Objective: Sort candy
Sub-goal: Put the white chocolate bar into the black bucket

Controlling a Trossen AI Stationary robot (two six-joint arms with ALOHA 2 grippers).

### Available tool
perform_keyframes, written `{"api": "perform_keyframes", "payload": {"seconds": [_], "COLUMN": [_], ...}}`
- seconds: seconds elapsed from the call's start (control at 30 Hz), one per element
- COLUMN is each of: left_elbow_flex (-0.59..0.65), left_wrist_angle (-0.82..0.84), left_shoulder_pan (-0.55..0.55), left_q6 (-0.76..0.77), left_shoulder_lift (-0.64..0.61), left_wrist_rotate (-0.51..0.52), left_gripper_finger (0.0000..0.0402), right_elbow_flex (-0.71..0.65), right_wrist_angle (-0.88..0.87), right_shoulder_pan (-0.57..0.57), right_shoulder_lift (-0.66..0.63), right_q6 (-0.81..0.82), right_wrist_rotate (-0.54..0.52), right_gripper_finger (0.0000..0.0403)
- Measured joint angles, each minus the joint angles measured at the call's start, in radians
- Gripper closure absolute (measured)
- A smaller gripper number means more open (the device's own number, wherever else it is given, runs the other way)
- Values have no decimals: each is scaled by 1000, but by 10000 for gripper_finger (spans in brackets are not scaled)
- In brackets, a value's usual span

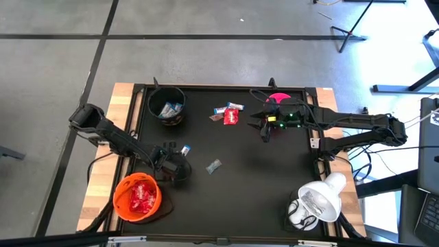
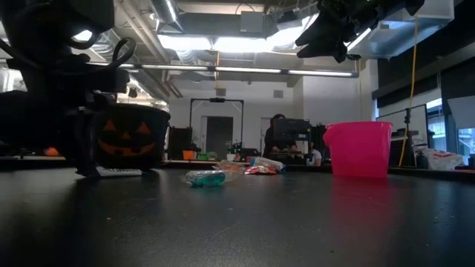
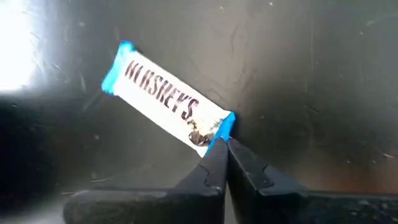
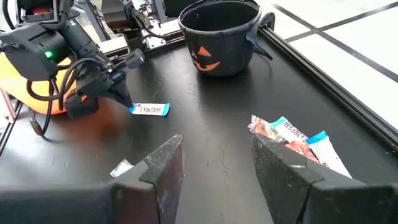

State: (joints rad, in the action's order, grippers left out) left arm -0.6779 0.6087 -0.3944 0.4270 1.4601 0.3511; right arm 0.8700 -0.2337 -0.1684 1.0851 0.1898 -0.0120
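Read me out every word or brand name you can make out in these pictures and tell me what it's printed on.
"HERSHEY'S": on the blue-and-white candy bar, its corner at the tips of the shut left gripper.
Print on the candy pile near the open right gripper: "HERSHEY'S" on a wrapper.
Black bowl: a pumpkin face, no words.

Dark cabled arms, seemingly green-lit

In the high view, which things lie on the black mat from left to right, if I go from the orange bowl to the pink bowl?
orange bowl → black bowl → blue-and-white candy at the left gripper → lone candy → candy pile → pink bowl.
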Motion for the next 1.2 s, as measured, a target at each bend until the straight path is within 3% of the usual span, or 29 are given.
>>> {"api": "perform_keyframes", "payload": {"seconds": [0.43, 0.67, 0.8, 1.03, 1.2], "left_elbow_flex": [-211, -202, -163, -97, -61], "left_wrist_angle": [125, 138, 110, -19, -51], "left_shoulder_pan": [-1, 1, 2, 21, 48], "left_q6": [-120, -115, -89, -89, -89], "left_shoulder_lift": [-8, -8, -8, -8, -7], "left_wrist_rotate": [85, 15, -25, -53, -55], "left_gripper_finger": [401, 397, 358, 254, 213], "right_elbow_flex": [0, 0, 0, 0, 0], "right_wrist_angle": [-1, -1, -2, -1, -1], "right_shoulder_pan": [0, 0, 0, 0, 0], "right_shoulder_lift": [0, 0, 0, 0, 0], "right_q6": [13, 15, 15, 15, 15], "right_wrist_rotate": [0, 0, 0, 0, 0], "right_gripper_finger": [217, 217, 217, 217, 217]}}
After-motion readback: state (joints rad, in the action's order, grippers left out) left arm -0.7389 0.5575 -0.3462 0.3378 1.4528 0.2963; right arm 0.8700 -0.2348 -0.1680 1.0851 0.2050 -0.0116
